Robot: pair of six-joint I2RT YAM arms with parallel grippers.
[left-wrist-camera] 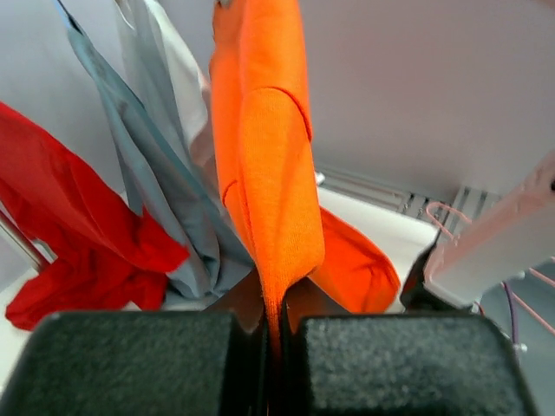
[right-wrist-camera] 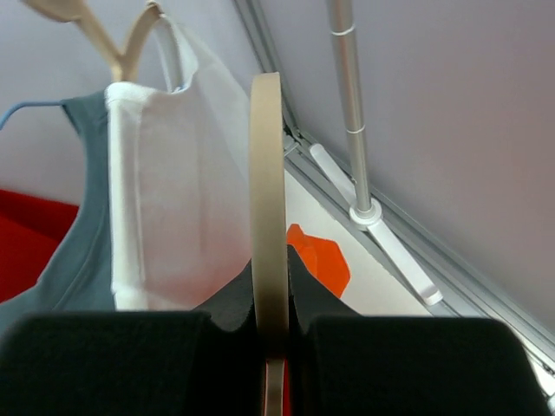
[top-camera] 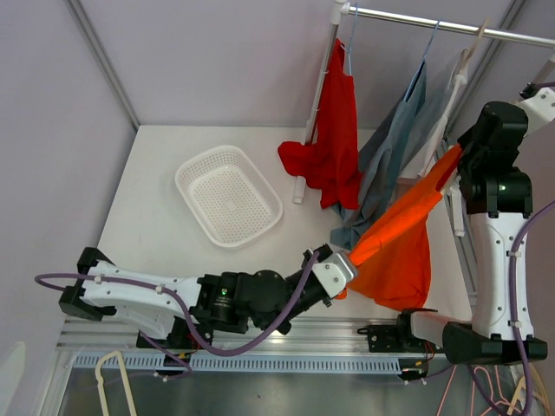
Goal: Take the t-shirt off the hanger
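The orange t-shirt (top-camera: pixel 399 234) is pulled into a long narrow band. In the top view its long axis runs on a diagonal, from high at the right beside my right wrist down and left to my left fingers (top-camera: pixel 345 263) above the near part of the desk (top-camera: pixel 147 199). A looser fold of the same cloth sags below that line at the near right. From my left wrist the shirt (left-wrist-camera: pixel 269 173) rises straight up and away as a folded column, with a curved seam showing on its face. My left fingers (left-wrist-camera: pixel 256 347) are closed tight on its lower end, with the cloth pinched between the two pads. My right fingers (right-wrist-camera: pixel 303 347) are nearly closed, gripping the hanger (right-wrist-camera: pixel 267 191). It is a thin cream strip seen edge-on, standing upright between the pads and pointing away from the camera. A small patch of orange shows just beyond it. Beside the hanger on its left hangs a white garment (right-wrist-camera: pixel 182 191), then a grey-blue garment (top-camera: pixel 390 156), then a red shirt (top-camera: pixel 338 130) whose lower part lies bunched on the desk. All three hang from the metal rail (top-camera: pixel 434 24) at the back right, which is carried by an upright pole (right-wrist-camera: pixel 351 113). A white perforated basket (top-camera: pixel 227 195) sits well apart to the left on the desk.
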